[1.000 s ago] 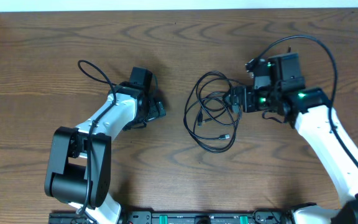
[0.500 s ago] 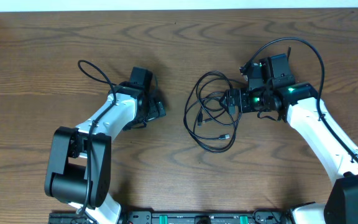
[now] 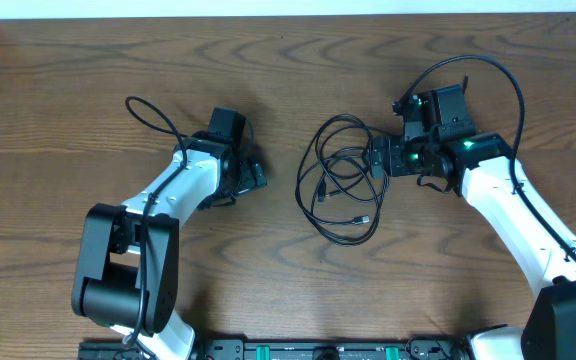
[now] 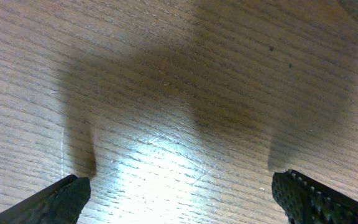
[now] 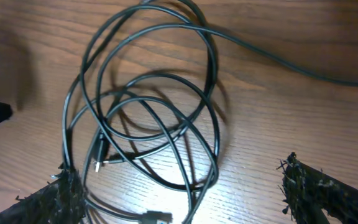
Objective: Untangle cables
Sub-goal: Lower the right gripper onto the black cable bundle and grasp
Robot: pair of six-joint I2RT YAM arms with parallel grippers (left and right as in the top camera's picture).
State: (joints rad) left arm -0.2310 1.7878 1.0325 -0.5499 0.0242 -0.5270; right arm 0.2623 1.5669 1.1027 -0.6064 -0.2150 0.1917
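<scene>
Tangled black cables [image 3: 340,185] lying loose on the wooden counter [image 3: 268,290].

Thin, glossy black cords sit a little right of the counter's middle, wound into several overlapping round loops that cross over and under each other in one flat heap. The widest loops form a rough oval, and smaller coils are bunched inside it. One small plug end [image 5: 99,157] lies inside the coils, pointing towards the counter's near edge, and a second plug end [image 5: 156,216] rests at the heap's near rim. One strand leaves the top of the heap and runs off across the bare wood.
</scene>
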